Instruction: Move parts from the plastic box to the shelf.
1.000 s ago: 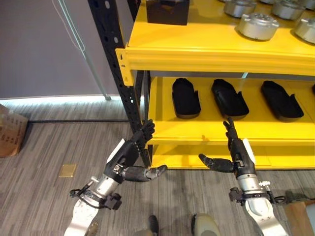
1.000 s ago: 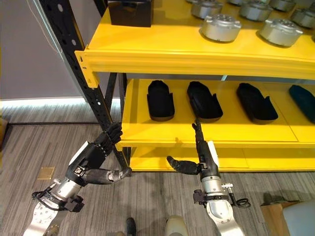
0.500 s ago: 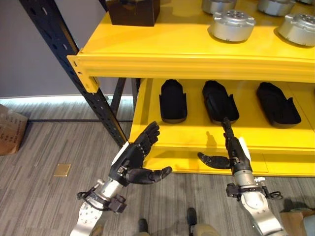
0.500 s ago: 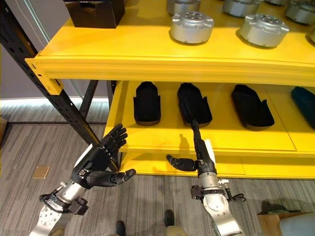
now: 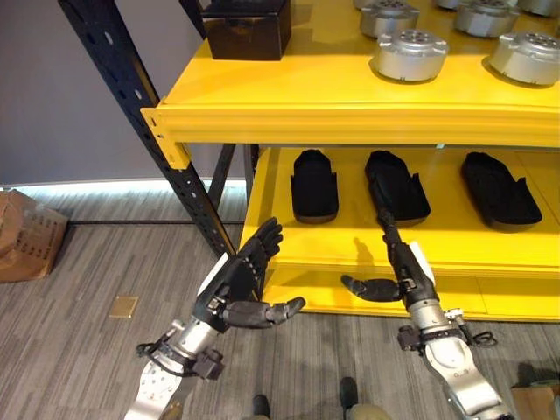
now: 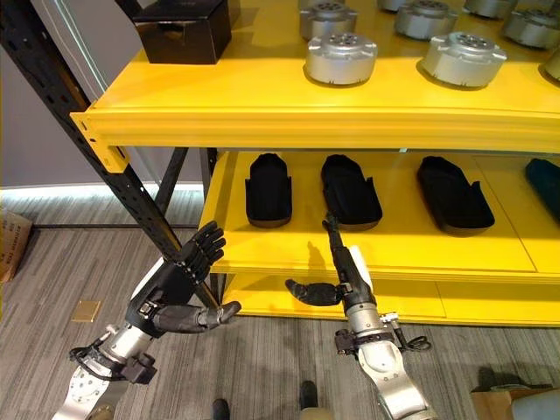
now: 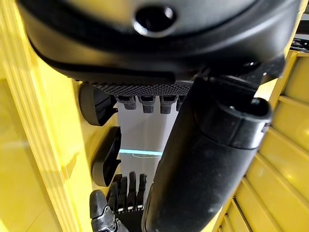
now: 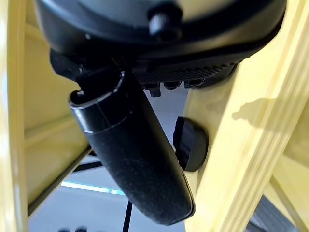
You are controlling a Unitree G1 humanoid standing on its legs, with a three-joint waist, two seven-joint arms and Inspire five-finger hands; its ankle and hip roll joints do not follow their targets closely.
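A yellow shelf stands in front of me. Several silver round parts and a black box sit on its upper level. Black oblong parts lie in a row on the level below. My left hand hangs open and empty in front of the lower level's left corner, thumb stretched toward the shelf. To its right my right hand is open too, fingers straight up against the lower level's front edge, holding nothing. The left hand and right hand each show a straight thumb with nothing held.
A black perforated upright slants down at the shelf's left corner, just behind my left hand. A brown cardboard box sits on the grey floor at far left, and another carton's corner shows at the lower right.
The camera has shifted, so the shelf sits a little differently in view. Both hands stay open and empty in much the same pose before the lower level.
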